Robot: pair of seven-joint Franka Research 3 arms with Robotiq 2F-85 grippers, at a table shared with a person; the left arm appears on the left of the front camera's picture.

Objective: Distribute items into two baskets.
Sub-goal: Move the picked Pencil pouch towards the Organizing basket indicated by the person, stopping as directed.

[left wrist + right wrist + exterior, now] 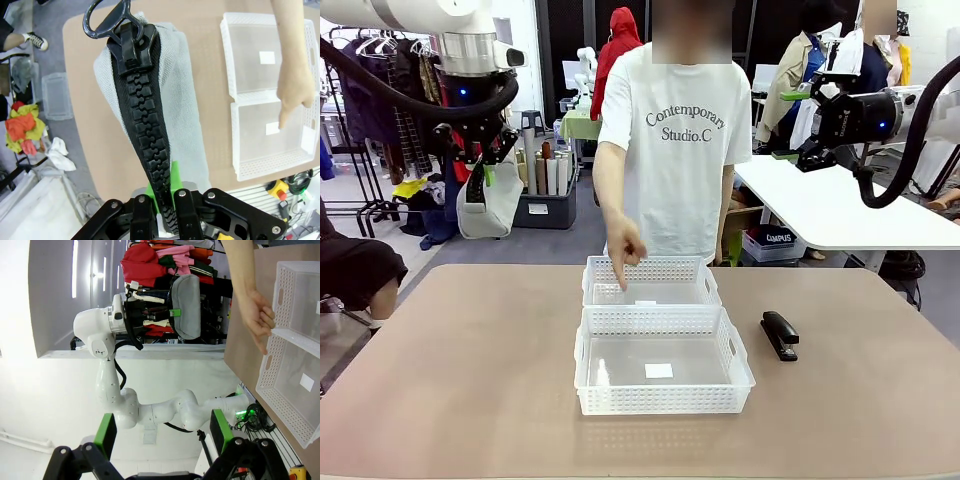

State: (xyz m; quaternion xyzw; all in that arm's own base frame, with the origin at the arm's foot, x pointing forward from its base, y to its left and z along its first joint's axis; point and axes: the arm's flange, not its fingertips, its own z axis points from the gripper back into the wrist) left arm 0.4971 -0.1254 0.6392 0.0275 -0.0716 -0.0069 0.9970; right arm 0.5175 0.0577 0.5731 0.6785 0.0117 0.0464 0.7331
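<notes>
My left gripper [480, 185] hangs high above the table's left side, shut on the grey pouch [492, 208]. In the left wrist view the pouch [185, 95] dangles below the fingers [180, 210], its black zipper [145, 120] facing the camera. My right gripper [792, 127] is raised at the upper right, and its green pads [106, 432] stand wide apart with nothing between them. The two white baskets sit end to end mid-table, the far basket [650, 270] behind the near basket [665, 400]. The black stapler [780, 335] lies right of them.
A person stands at the far side and points a hand [625, 250] down over the baskets, near where they meet. The brown table [450, 380] is bare on its left. A white table [840, 205] and clothes racks stand behind.
</notes>
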